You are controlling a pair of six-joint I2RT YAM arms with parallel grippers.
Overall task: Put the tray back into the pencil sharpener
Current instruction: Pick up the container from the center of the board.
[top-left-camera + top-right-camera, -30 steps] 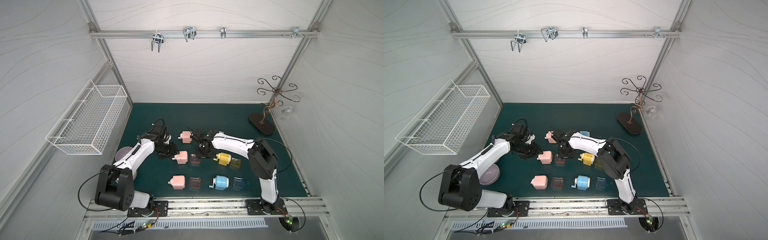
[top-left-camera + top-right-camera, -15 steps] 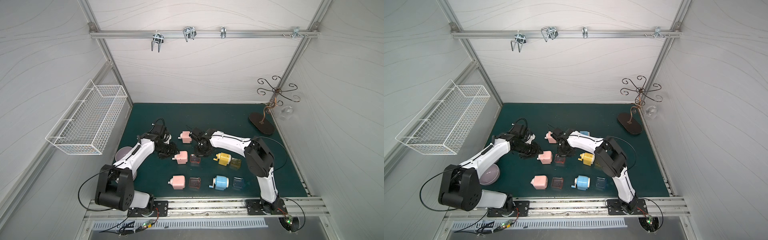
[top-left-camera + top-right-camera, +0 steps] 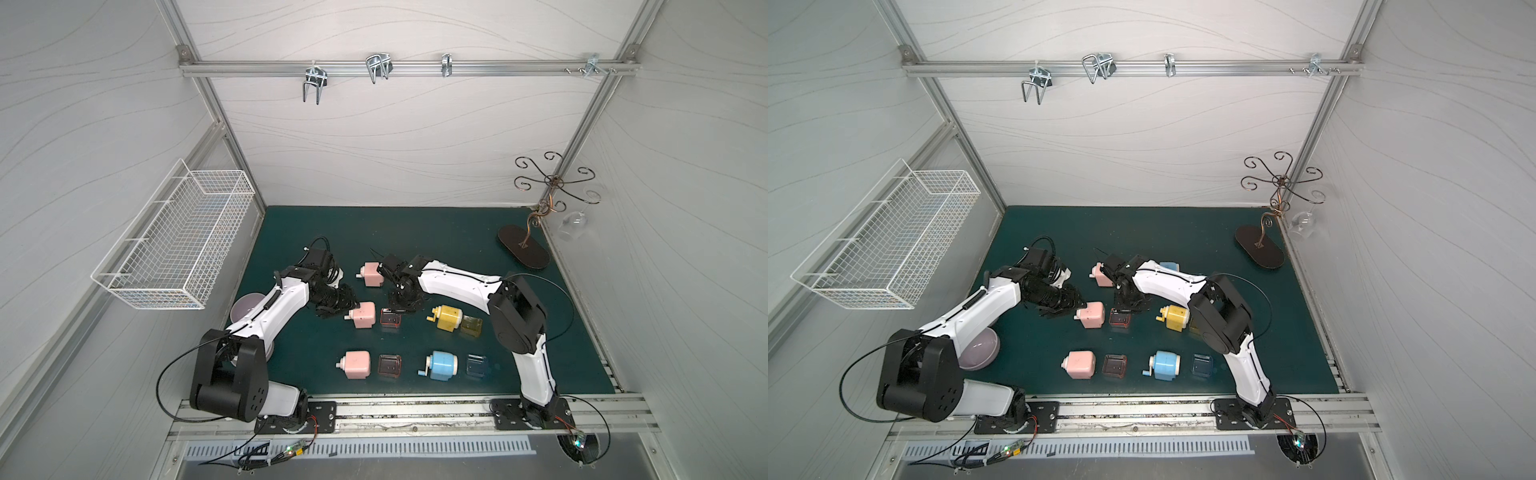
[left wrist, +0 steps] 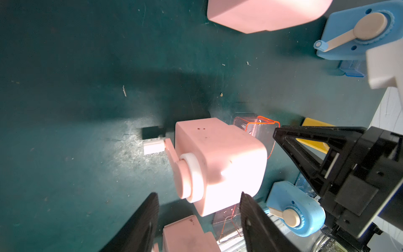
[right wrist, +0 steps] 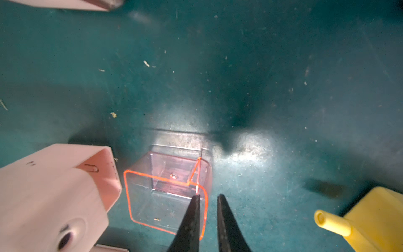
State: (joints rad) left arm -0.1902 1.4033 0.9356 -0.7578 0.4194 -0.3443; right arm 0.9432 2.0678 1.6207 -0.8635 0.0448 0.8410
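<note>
Jaws of your right gripper (image 5: 208, 195) stand narrow astride the red tray (image 5: 157, 205) wall; your left gripper (image 4: 198, 193) stands parted just beside the pink sharpener (image 4: 218, 165).

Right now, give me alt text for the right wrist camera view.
The right gripper straddles one wall of a clear, red-edged tray lying on the green mat, one black finger inside and one outside. A pink sharpener sits beside the tray, open end toward it; a yellow sharpener shows at a corner.
</note>
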